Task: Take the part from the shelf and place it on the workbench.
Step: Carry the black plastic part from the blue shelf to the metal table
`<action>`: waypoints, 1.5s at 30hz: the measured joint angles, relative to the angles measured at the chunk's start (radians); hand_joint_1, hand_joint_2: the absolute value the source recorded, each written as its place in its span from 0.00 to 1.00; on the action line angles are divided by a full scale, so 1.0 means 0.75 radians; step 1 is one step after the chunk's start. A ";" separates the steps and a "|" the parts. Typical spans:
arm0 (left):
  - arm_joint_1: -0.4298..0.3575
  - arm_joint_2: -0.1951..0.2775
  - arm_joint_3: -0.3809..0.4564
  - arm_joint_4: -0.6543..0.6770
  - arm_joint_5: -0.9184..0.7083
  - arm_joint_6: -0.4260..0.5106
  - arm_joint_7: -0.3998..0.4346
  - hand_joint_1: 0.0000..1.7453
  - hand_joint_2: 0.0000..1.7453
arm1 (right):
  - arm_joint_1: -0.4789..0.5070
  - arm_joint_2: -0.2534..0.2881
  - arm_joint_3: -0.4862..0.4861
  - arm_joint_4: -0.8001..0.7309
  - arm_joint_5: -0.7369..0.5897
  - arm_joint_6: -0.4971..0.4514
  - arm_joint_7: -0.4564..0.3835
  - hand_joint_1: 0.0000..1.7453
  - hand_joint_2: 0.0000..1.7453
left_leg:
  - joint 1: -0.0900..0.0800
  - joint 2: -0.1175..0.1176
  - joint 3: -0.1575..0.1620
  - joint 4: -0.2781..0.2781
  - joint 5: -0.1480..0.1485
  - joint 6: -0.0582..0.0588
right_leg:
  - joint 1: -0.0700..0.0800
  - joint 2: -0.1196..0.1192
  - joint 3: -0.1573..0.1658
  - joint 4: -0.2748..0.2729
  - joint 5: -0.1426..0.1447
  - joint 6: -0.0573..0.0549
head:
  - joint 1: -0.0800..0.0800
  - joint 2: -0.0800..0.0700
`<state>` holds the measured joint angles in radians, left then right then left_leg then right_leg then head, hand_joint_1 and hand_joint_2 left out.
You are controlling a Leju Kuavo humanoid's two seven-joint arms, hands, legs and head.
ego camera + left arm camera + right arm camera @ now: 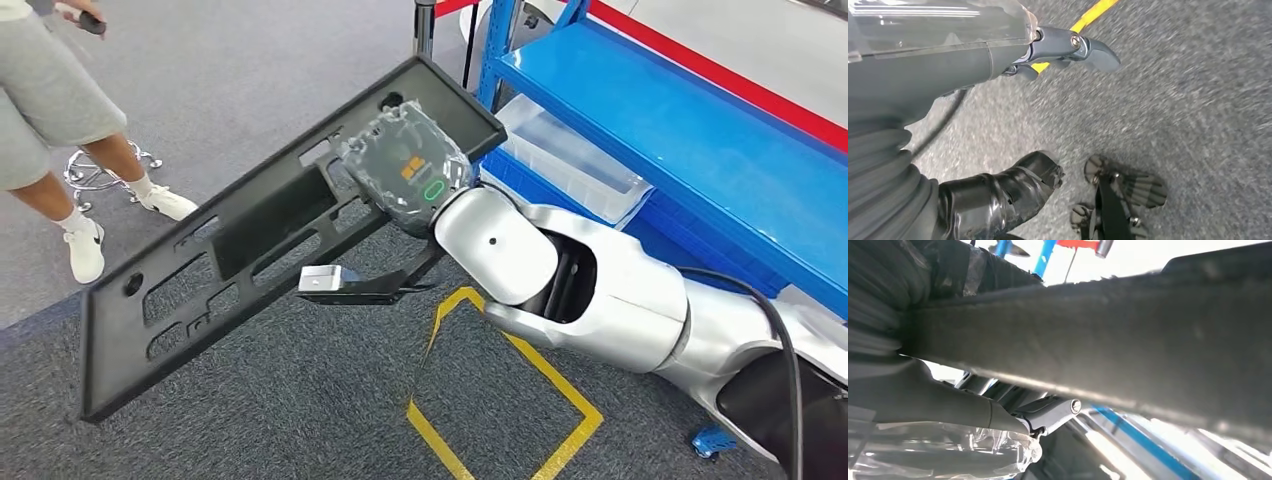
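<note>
The part (pixel 250 230), a long black panel w/ cut-outs, is gripped near one end by the right hand (pixel 405 165) and is carried tilted in the air over the carpet, clear of the blue shelf (pixel 690 130). In the right wrist view, the thumb (pixel 1048 412) is seen at the panel's upper edge. The left hand (pixel 1068 47) is held over the floor w/ nothing in it; fingers look apart. Pickup is judged done; carrying to the workbench and set-down are left, approx. halfway.
</note>
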<state>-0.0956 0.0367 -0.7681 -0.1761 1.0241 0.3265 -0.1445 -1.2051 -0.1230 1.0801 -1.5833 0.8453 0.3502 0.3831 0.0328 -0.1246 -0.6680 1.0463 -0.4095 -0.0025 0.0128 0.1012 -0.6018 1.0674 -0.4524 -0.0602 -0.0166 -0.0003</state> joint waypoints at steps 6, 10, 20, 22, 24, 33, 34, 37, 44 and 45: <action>-0.001 -0.005 0.001 0.000 0.001 -0.012 -0.003 0.00 1.00 | -0.133 0.070 0.056 0.103 -0.050 0.022 0.006 1.00 1.00 | -0.004 0.064 -0.051 0.038 -0.020 -0.041 | -0.011 -0.092 0.078 -0.164 0.044 -0.003 | -0.005 0.000; -0.001 -0.005 0.001 0.000 0.012 -0.020 0.000 0.00 1.00 | -0.183 0.096 0.092 0.163 -0.089 0.025 0.006 1.00 1.00 | 0.003 0.159 -0.149 0.254 -0.102 -0.072 | -0.012 -0.191 0.075 -0.146 0.029 0.020 | -0.010 0.000; 0.008 0.002 0.007 0.000 0.020 -0.022 0.023 0.00 1.00 | -0.312 0.155 0.160 0.303 -0.187 0.072 0.046 1.00 1.00 | -0.001 0.161 -0.015 0.003 0.002 -0.002 | -0.021 -0.248 0.021 0.004 -0.077 0.092 | -0.001 0.000; 0.008 0.003 0.008 0.000 0.022 -0.024 0.021 0.00 1.00 | -0.342 0.159 0.167 0.334 -0.204 0.083 0.052 1.00 1.00 | 0.001 0.138 -0.016 -0.004 0.010 0.012 | -0.027 -0.173 -0.036 0.140 -0.164 0.094 | 0.001 0.000; 0.008 0.004 0.009 0.000 0.024 -0.028 0.020 0.00 1.00 | -0.362 0.162 0.173 0.361 -0.220 0.092 0.056 1.00 1.00 | 0.000 0.110 -0.021 -0.009 0.018 0.019 | -0.027 -0.142 -0.106 0.295 -0.227 0.091 | 0.000 0.000; 0.008 0.002 0.015 0.001 0.032 -0.035 0.022 0.00 1.00 | -0.425 0.181 0.190 0.452 -0.261 0.096 0.078 1.00 1.00 | 0.021 -0.044 -0.038 -0.034 0.056 -0.028 | -0.016 -0.024 0.028 -0.029 -0.005 0.028 | -0.003 0.000; 0.009 0.003 0.017 0.001 0.032 -0.035 0.022 0.00 1.00 | -0.429 0.187 0.191 0.462 -0.264 0.096 0.080 1.00 1.00 | 0.017 -0.035 -0.042 -0.039 0.059 -0.036 | -0.017 -0.048 0.040 -0.055 -0.003 0.030 | -0.004 0.000; 0.010 0.005 0.020 0.001 0.033 -0.035 0.024 0.00 1.00 | -0.443 0.202 0.200 0.490 -0.269 0.098 0.080 1.00 1.00 | 0.004 0.100 -0.106 0.075 -0.014 -0.046 | -0.021 -0.115 0.068 -0.123 0.010 0.032 | -0.017 0.000; 0.010 0.014 0.021 0.002 0.037 -0.038 0.026 0.00 1.00 | -0.443 0.207 0.233 0.530 -0.268 0.094 0.077 1.00 1.00 | -0.008 0.215 -0.042 0.046 0.009 -0.045 | -0.003 -0.248 0.057 -0.085 -0.022 0.042 | -0.022 0.000; 0.009 0.016 0.022 0.002 0.037 -0.038 0.026 0.00 1.00 | -0.443 0.209 0.235 0.534 -0.267 0.094 0.076 1.00 1.00 | -0.017 0.233 -0.013 -0.006 0.019 -0.034 | 0.001 -0.260 0.054 -0.078 -0.028 0.048 | -0.021 0.000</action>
<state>-0.0886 0.0487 -0.7516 -0.1747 1.0515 0.2978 -0.1251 -1.5377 0.0335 1.2560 -1.1830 0.6451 0.4204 0.4404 0.0199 0.0503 -0.6779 1.0416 -0.3953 -0.0283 0.0133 -0.0942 -0.5614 1.0089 -0.4736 -0.0242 -0.0321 -0.0004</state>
